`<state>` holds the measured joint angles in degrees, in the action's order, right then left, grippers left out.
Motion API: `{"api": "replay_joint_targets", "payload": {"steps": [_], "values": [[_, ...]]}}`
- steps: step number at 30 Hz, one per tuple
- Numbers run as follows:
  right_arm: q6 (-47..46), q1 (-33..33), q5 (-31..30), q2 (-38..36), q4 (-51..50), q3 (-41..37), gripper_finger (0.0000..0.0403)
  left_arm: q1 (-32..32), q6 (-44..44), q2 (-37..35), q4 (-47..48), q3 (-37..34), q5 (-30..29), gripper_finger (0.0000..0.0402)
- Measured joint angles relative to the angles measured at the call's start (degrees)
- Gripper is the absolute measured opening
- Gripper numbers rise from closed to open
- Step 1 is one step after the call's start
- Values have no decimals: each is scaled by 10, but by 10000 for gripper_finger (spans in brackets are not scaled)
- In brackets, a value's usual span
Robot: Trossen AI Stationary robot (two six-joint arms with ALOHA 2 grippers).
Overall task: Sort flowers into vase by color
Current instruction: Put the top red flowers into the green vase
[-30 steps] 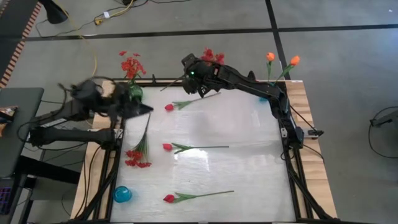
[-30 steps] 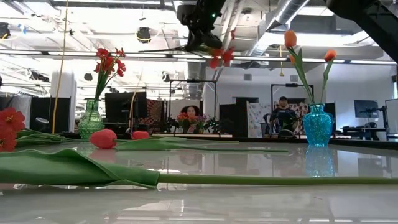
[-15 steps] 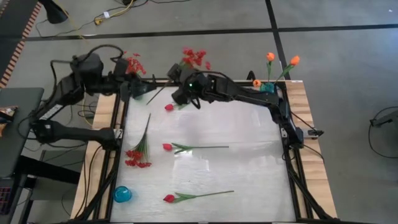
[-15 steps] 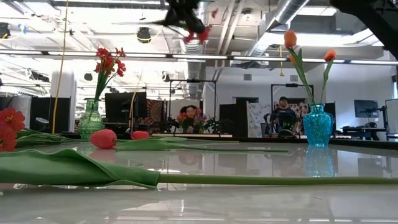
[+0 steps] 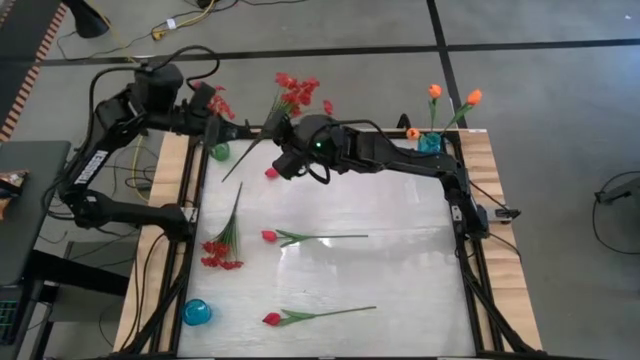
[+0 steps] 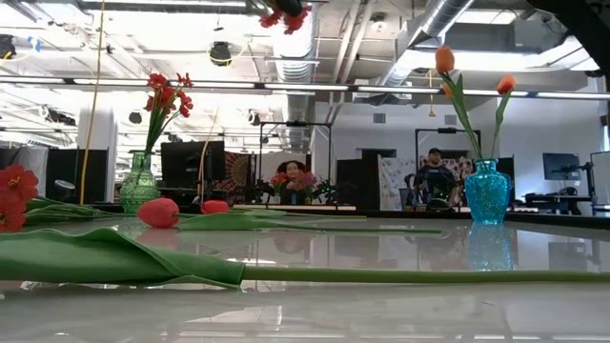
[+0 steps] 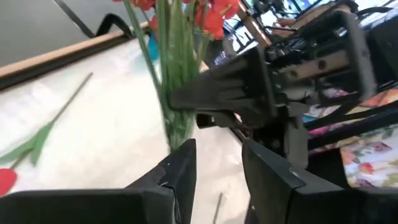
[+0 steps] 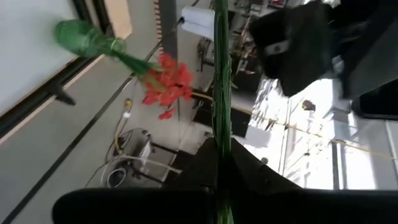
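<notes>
My right gripper [image 5: 283, 148] is shut on a red many-bloom spray [image 5: 294, 95], held in the air over the table's far left part. Its blooms [image 6: 282, 13] show at the top of the low view. My left gripper [image 5: 224, 128] is open and empty, just beyond the green vase [image 5: 218, 151]. That vase holds another red spray [image 6: 166, 95] at the far left corner. A third red spray [image 5: 222, 245] and three pinkish-red tulips [image 5: 300, 238] lie flat on the table. Three orange tulips [image 5: 452, 97] stand in the blue vase [image 5: 430, 142]. My right gripper pinches the spray's green stems [image 8: 220, 134] between its two fingers, about midway along them. The fingers come nearly level from the table's right and lie across the stems. The spray is lifted clear and tilted, blooms toward the far edge, stem end [image 5: 232, 176] toward the near left.
A small blue vase [image 5: 197, 312] stands at the near left corner. The white table top has bare room at its right half [image 5: 410, 260]. A person [image 6: 435, 176] sits in the room behind the table. The two grippers are close together near the green vase.
My right gripper has carried the spray toward the table's left edge and higher, rolling its wrist; the blooms have swung left and now point toward the far edge. My left gripper has risen from the table's left side and moved toward the far edge, past the green vase.
</notes>
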<state>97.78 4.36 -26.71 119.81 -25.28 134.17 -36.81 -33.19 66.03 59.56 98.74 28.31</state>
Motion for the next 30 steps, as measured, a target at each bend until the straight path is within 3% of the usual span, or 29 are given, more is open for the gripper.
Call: {"api": "replay_joint_targets", "payload": {"steps": [30], "values": [[19,-24,22,0,83,0,40,-7,15,12,25,-6,78,116]]}}
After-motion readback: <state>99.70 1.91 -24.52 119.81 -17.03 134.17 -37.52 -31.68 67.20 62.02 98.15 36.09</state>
